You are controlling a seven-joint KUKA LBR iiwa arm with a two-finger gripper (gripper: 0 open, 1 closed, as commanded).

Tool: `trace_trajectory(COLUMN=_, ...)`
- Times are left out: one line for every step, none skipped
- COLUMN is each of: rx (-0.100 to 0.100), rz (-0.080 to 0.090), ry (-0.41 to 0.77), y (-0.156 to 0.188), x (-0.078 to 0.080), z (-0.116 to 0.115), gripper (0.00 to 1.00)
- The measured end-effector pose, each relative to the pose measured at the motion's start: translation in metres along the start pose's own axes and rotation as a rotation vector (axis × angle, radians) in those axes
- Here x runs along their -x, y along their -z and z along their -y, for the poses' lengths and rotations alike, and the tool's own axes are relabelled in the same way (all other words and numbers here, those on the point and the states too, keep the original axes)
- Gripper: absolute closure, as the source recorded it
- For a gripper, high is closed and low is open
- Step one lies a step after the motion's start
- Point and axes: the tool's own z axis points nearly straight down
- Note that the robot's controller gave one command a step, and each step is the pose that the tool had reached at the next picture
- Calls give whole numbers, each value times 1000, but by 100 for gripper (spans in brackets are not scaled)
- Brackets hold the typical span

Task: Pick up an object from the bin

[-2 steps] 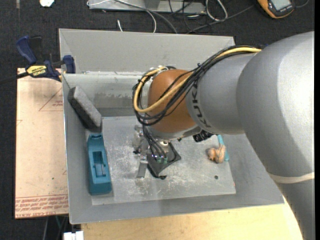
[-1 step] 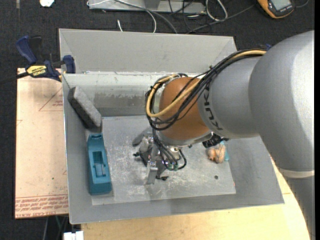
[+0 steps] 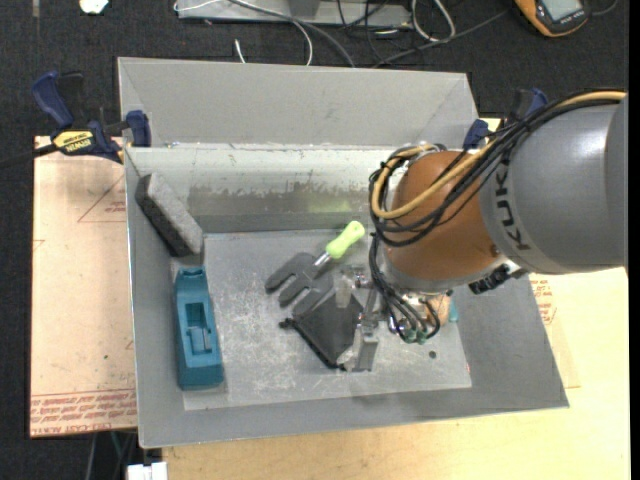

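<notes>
My gripper (image 3: pixel 358 320) is low in the bin, right of centre, under the orange cover. It is open, with one metal finger (image 3: pixel 365 352) toward the front and the other toward the back. A flat dark grey block (image 3: pixel 322 326) lies tilted on the floor, and its right end reaches in between the fingers. Just behind it lies a tool with a yellow-green handle (image 3: pixel 345 239) and a grey forked head (image 3: pixel 292 275), pointing toward the front left.
A blue tape dispenser (image 3: pixel 196 329) lies along the left wall. A dark grey bar (image 3: pixel 166 218) leans in the back left corner. The arm and its cables hang over the right part of the bin.
</notes>
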Motion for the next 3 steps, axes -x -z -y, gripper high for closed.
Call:
trace_trajectory(rx=4, rz=0, ry=-11, y=-35, x=35, z=5, gripper=0)
trace_trajectory(rx=0, rz=9, ry=13, y=-26, x=30, z=29, gripper=100)
trace_trajectory(rx=0, rz=8, ry=13, y=-26, x=30, z=29, gripper=0)
